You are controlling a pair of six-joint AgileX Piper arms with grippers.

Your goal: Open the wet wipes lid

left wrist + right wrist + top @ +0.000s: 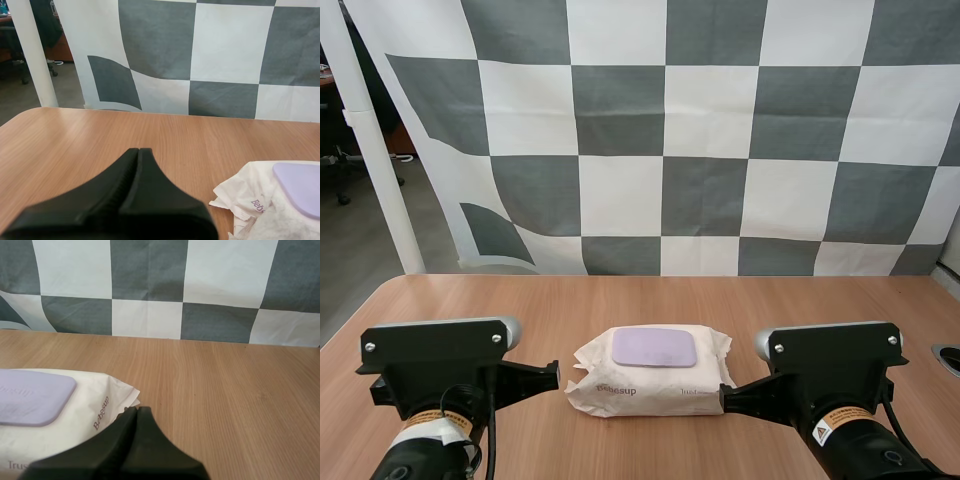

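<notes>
While the pack of wet wipes (652, 385) lies flat on the wooden table (620, 300), we hold one arm low at each side of it. The pack is white and crinkled, and its lavender lid (654, 347) faces up. The lid sits flush on the pack's top, closed, with rounded corners. Small grey lettering runs along the side of the pack nearest our arms.

Our left gripper (138, 150) sits just beside the pack's left end. Its two black fingers are pressed together into one dark wedge with only a thin seam between them, and they grip nothing. From the left wrist view the wedge's tip points past the pack's crumpled left seam, with a strip of table top between tip and wrapper.

Our right gripper (136, 409) is likewise pressed together, its fingers meeting in a single wedge with nothing between them. Its tip lies at the pack's right end, close by the brand word printed on the wrapper. We cannot tell whether it touches the wrapper.

In the high view the right fingers reach the pack's near right corner, while the left fingers stop just short of its near left corner. Both grippers sit apart from the lid, which lies between them on the pack's upper face.
</notes>
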